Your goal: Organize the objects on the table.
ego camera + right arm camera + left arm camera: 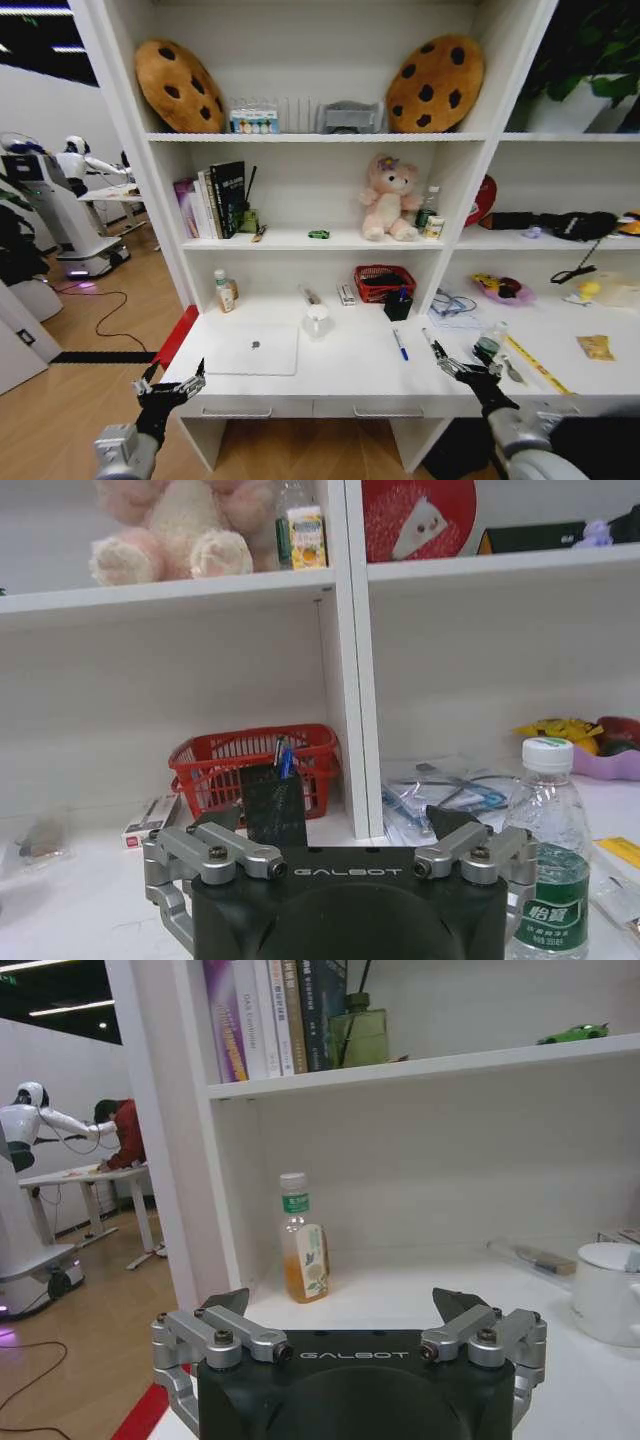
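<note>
The left gripper (170,388) hangs at the front edge of the table (350,385), jaws spread wide and empty. The right gripper (462,367) hovers likewise, just beside a water bottle (488,347). The laptop (252,349) lies closed ahead of the left gripper; the blue pen (400,345) lies mid-table. Approaches should be low and level, clearing the mug (317,320).
</note>
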